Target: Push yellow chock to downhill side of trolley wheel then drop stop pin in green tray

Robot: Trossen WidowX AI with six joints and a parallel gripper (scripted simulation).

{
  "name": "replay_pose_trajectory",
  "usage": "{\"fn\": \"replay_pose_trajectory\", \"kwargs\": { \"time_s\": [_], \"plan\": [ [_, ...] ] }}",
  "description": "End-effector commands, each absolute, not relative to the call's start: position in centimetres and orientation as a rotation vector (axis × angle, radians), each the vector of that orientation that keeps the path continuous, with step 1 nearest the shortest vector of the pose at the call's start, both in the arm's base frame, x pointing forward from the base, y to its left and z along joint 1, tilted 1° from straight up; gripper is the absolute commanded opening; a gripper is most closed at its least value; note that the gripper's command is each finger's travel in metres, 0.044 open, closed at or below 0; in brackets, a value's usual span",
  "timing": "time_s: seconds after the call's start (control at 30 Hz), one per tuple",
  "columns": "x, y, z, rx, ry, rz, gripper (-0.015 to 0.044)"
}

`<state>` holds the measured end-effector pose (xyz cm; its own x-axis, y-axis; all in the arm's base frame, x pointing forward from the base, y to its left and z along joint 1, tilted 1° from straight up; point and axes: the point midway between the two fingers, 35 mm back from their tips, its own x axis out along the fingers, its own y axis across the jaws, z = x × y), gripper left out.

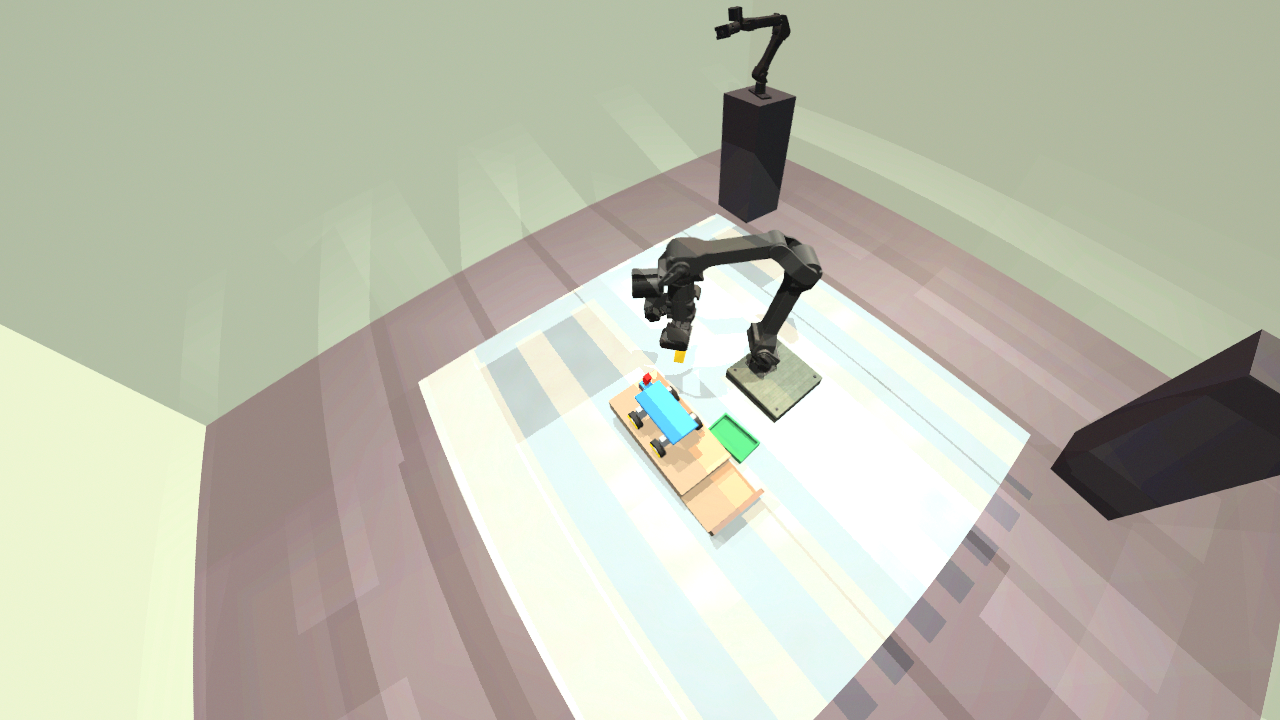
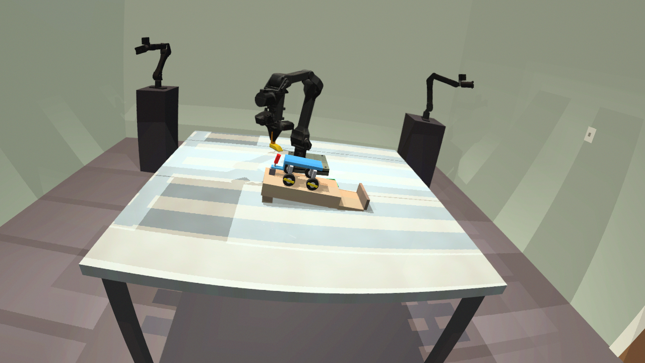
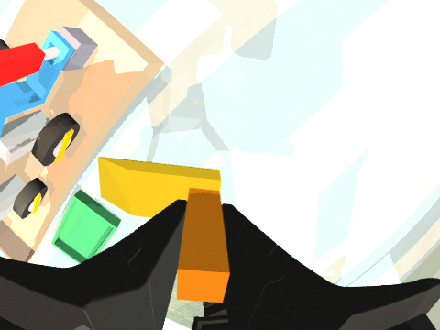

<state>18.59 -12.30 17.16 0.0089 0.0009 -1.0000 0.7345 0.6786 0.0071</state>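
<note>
My gripper (image 1: 677,347) (image 2: 272,138) (image 3: 203,211) is shut on the orange handle of the yellow chock (image 1: 680,356) (image 2: 275,146) (image 3: 156,185). The chock hangs in the air beside the ramp's uphill end, on the arm's side; its black base is hidden. The blue trolley (image 1: 666,410) (image 2: 303,162) stands on the wooden ramp (image 1: 698,470) (image 2: 306,196) (image 3: 92,92). The red-headed stop pin (image 1: 647,378) (image 2: 277,159) (image 3: 20,61) is in place at the trolley's uphill end. The green tray (image 1: 733,437) (image 3: 84,229) lies beside the ramp and looks empty.
A low wooden run-out with an upright end board (image 2: 363,196) lies at the ramp's downhill end. My arm's base plate (image 1: 774,385) stands behind the tray. Two dark pedestals (image 2: 156,126) (image 2: 419,144) with other arms stand beyond the table.
</note>
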Motion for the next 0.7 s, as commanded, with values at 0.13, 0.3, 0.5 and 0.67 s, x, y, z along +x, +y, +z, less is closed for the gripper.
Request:
{"fn": "replay_pose_trajectory", "kwargs": {
  "time_s": [0.13,0.3,0.5,0.67],
  "plan": [
    [18.67,-12.23,17.25,0.446,1.513,-0.434,0.0],
    [18.67,-12.24,17.25,0.311,1.535,-0.3,0.0],
    [18.67,-12.24,17.25,0.149,1.55,-0.139,0.0],
    [18.66,-12.24,17.25,0.014,1.554,-0.006,0.0]
  ]
}}
